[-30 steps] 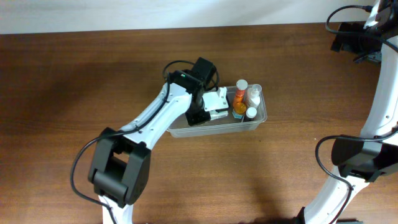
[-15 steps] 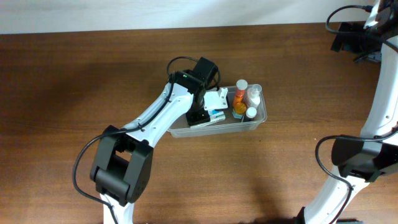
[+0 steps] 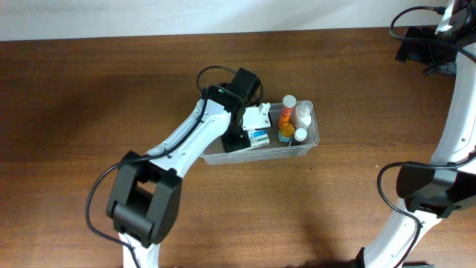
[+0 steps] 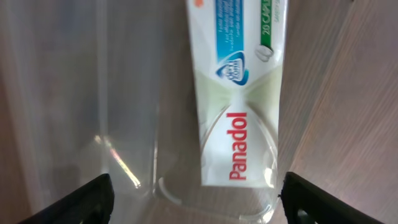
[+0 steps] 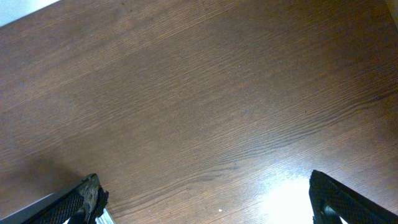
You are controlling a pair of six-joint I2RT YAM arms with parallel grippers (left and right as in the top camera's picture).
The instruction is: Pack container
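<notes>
The container [image 3: 309, 148], a clear plastic tub, sits mid-table. A white Panadol box [image 3: 258, 125] lies flat in its left half. At its right end stand several small bottles [image 3: 288, 115], orange and white. My left gripper [image 3: 239, 136] hovers over the tub's left end, open, with nothing between its fingers. In the left wrist view the Panadol box [image 4: 239, 93] lies on the tub floor just beyond my open left gripper [image 4: 196, 205], inside the container's rounded corner [image 4: 186, 198]. My right gripper [image 5: 208, 202] is open over bare wood, far off at the back right [image 3: 407, 46].
The brown wooden table [image 3: 89, 104] surrounds the tub. The left arm [image 3: 186, 141] slants from the front left up to the tub. The right arm's base [image 3: 428, 193] stands at the right edge.
My left gripper has opened and let go of the Panadol box, which now rests in the container. The right arm has not moved.
</notes>
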